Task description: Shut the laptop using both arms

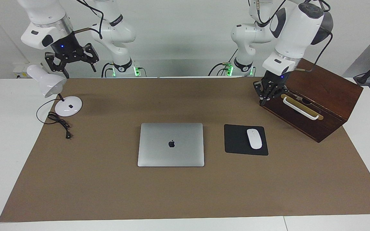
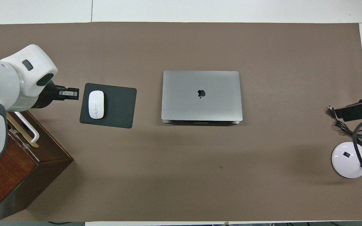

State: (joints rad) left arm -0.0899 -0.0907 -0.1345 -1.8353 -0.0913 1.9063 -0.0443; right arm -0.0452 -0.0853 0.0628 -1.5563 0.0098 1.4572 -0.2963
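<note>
We see, at the right arm's end of the table, a white desk lamp (image 1: 54, 91) with its black cord (image 1: 58, 123) trailing on the brown mat (image 1: 108, 192); the right gripper (image 1: 71, 65) hangs in the air above the lamp, its fingers (image 1: 92, 67) spread wide and holding nothing. At the middle of the mat lies the laptop (image 1: 171, 144), its silver lid flat down on its base, the dark logo facing up; neither arm touches it. Beside the laptop, toward the left arm's end, a white mouse (image 1: 254, 138) rests on a black mouse pad (image 1: 236, 141). Near the pad's outer edge, the left gripper (image 1: 263, 102) points down high in the air, well clear of a dark wooden box (image 1: 326, 93) and its pale handle (image 1: 300, 108); its fingertips are pressed together, with nothing between them; it does not touch the box. From overhead, the same gripper (image 2: 74, 93) shows just beside the mouse pad's (image 2: 118, 106) edge, well apart from the laptop (image 2: 201, 95).
</note>
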